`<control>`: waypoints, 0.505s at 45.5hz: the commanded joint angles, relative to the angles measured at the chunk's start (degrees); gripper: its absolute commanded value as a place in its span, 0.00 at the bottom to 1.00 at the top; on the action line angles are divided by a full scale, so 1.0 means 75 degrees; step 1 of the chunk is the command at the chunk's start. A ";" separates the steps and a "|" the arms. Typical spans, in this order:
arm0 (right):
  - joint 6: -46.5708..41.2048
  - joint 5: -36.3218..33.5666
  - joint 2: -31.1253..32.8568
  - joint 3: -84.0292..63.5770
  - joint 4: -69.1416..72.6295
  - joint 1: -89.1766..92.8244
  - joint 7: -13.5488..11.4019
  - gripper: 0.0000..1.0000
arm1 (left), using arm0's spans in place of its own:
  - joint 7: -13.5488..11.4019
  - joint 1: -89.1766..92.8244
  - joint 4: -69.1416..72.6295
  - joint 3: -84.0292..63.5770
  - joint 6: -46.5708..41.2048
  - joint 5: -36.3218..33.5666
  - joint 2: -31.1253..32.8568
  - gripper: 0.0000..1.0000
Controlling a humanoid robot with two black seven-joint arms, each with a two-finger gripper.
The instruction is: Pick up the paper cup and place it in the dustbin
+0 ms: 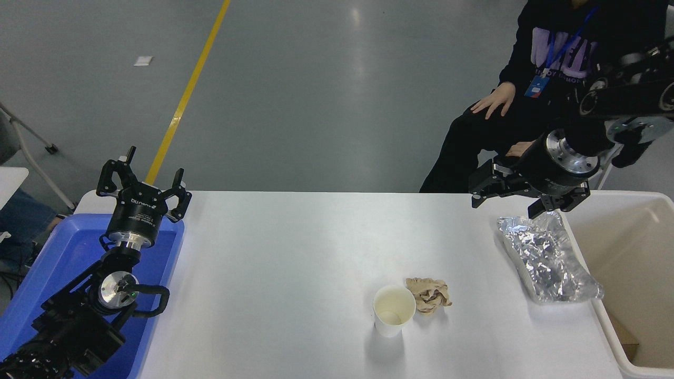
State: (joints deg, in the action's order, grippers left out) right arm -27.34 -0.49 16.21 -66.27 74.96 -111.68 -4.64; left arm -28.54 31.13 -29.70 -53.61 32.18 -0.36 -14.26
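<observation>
The small white paper cup (393, 309) stands upright on the white table (295, 263), at the front middle. The large cream-white dustbin (632, 273) stands at the table's right edge. My right gripper (505, 202) is open and empty. It hangs over the table's far right edge, high above the foil, far behind and to the right of the cup. My left gripper (145, 181) is open and parked over the blue tray at the lower left.
A crumpled brown paper ball (430, 295) lies touching the cup's right side. A crumpled foil sheet (547, 258) lies next to the dustbin's left wall. A blue tray (63, 252) sits at the left edge. A person sits at the far right, hand (492, 100) on knee.
</observation>
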 commanded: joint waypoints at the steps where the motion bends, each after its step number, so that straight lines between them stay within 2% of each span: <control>1: 0.0552 0.0041 -0.0731 0.0351 0.0002 0.0664 -0.0014 1.00 | -0.0003 0.0009 -0.0001 0.0000 -0.0001 0.0001 0.0003 0.98; 10: 0.0505 0.0030 -0.0872 0.1195 0.0131 0.1073 -0.0014 1.00 | -0.0003 0.0009 -0.0001 0.0000 0.0010 0.0001 0.0003 0.98; 23: 0.0528 0.0076 -0.1375 0.1395 0.0096 0.2035 -0.0014 1.00 | 0.0009 0.0009 -0.0001 0.0000 0.0010 0.0001 0.0003 0.98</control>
State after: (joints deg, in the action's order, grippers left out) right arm -23.74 -0.17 8.90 -57.80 75.70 -101.67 -4.74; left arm -28.57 31.20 -29.71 -53.61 32.22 -0.35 -14.24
